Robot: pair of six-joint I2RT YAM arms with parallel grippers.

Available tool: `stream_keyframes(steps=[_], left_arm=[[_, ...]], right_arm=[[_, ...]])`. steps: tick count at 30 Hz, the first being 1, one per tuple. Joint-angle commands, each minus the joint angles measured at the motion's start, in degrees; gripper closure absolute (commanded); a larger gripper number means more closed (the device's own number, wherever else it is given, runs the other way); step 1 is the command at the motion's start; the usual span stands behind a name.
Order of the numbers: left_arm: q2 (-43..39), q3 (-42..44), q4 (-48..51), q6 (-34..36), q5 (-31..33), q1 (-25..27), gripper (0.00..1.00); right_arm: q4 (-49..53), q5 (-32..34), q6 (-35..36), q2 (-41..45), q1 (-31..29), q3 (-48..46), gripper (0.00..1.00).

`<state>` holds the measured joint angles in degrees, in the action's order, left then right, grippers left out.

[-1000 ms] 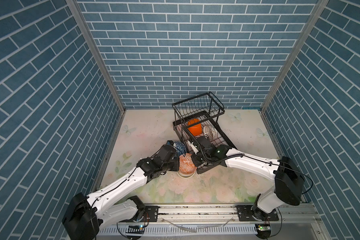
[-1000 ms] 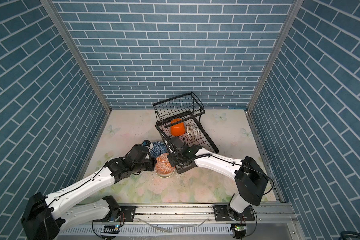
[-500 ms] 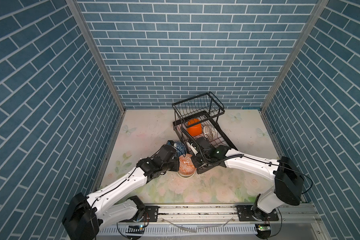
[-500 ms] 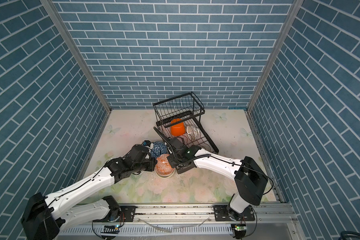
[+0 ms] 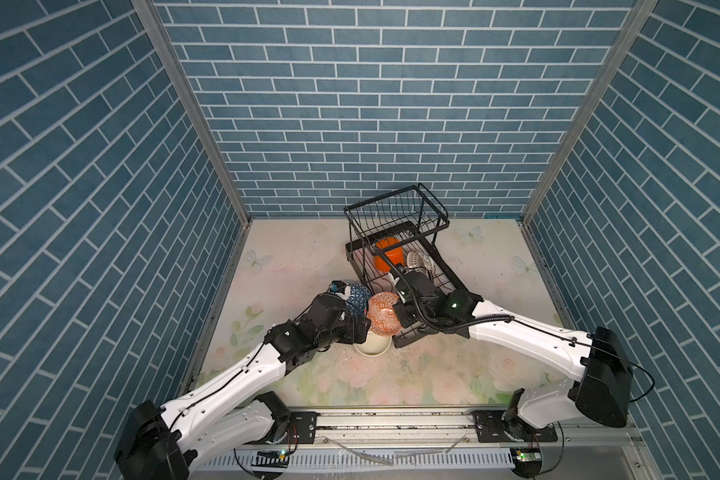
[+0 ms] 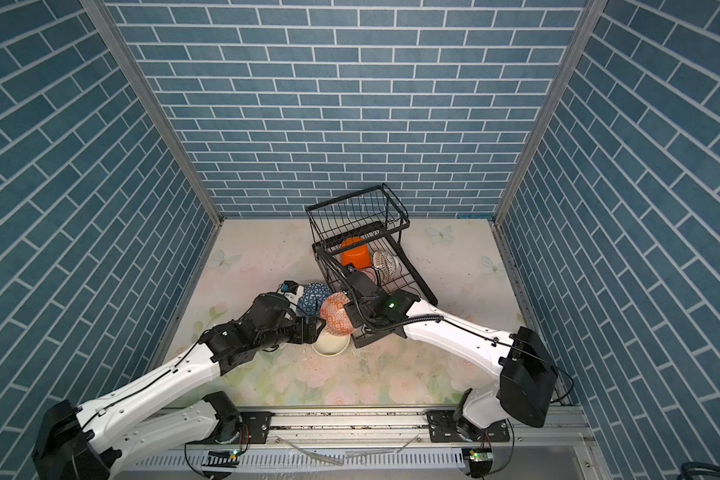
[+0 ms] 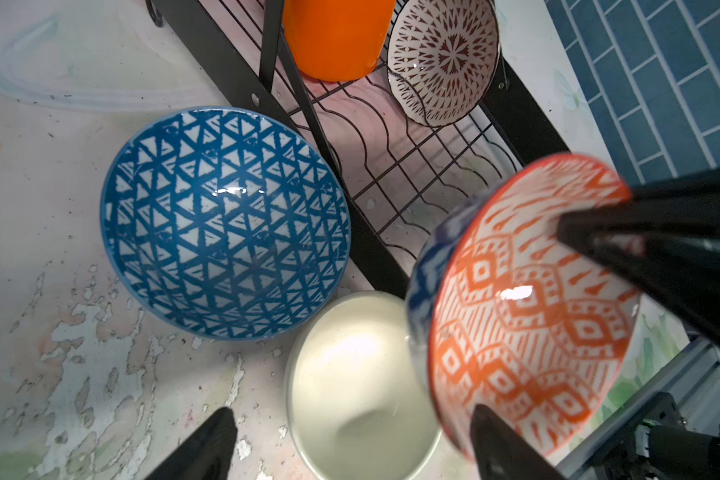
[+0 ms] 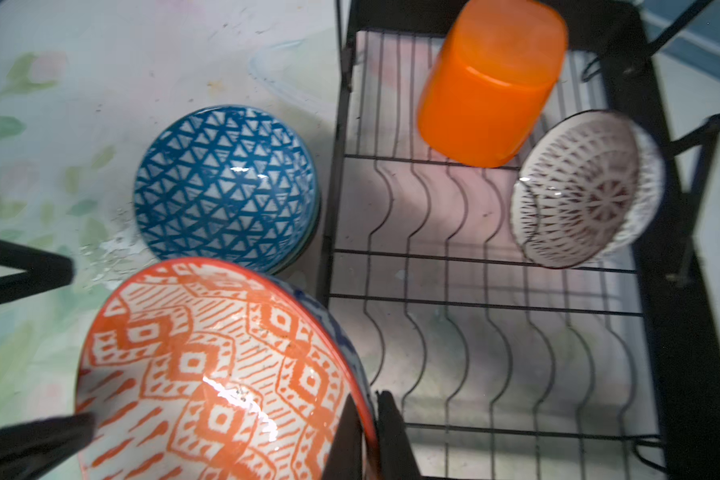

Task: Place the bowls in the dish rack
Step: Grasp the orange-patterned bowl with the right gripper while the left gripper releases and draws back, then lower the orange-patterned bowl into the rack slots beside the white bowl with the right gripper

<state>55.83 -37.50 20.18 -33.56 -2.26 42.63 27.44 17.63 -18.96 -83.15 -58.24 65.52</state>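
**Bowls and rack on floral worktop**

Worktop point(image 5: 433, 374): worn floral print, enclosed by blue brick-pattern walls point(image 5: 350, 104).
Dish rack point(image 8: 682, 332): holds plain orange cup point(image 8: 487, 91), brown-patterned bowl point(image 8: 587, 187) tilted.
Blue bowl point(image 7: 225, 224), cream bowl point(image 7: 350, 374): on worktop beside rack.
Right tool point(image 8: 366, 401): pinching orange-red bowl point(image 8: 208, 365) rim.
Left tool point(image 7: 352, 415): spread wide.

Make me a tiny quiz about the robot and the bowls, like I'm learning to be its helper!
1. True or false: the plain orange cup and the brown-patterned bowl both lie in the dish rack.
2. Which bowl does the right gripper pinch by its rim? A) cream bowl B) orange-red patterned bowl C) blue triangle bowl
3. Fill in: the left gripper is ____ (open or shut).
Key: 1 true; 2 B; 3 open.
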Motion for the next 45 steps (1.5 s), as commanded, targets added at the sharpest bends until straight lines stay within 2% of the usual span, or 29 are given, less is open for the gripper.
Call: stream_keyframes(steps=[1,8,12,18,25,36,45], left_arm=[[-1.50,1.96,-2.14,-0.09,1.02,0.10,0.05],[-3.62,4.27,-3.69,-0.58,1.82,0.05,0.03],[-4.63,5.05,-4.36,-0.81,2.25,0.00,0.01],[-4.86,5.12,-3.75,-1.42,2.96,0.01,0.00],[-5.69,5.66,-3.66,-1.35,3.57,-0.07,0.00],[-14.48,8.65,-3.14,-1.07,7.71,-0.09,0.00],[-15.59,8.67,-1.29,-1.24,9.52,-0.09,0.00]], right_arm=[[0.69,12.86,3.15,1.47,-0.11,1.40,1.00],[-5.44,27.56,10.20,-1.06,0.06,0.07,1.00],[-12.11,32.45,15.98,-2.72,0.49,-1.06,1.00],[-22.70,35.06,23.66,-5.65,1.97,-2.81,1.00],[-29.97,35.19,28.81,-10.38,4.49,-2.80,1.00],[-43.99,39.90,40.63,-20.74,4.88,-1.00,1.00],[-58.20,42.88,52.60,-26.63,5.10,-0.91,1.00]])
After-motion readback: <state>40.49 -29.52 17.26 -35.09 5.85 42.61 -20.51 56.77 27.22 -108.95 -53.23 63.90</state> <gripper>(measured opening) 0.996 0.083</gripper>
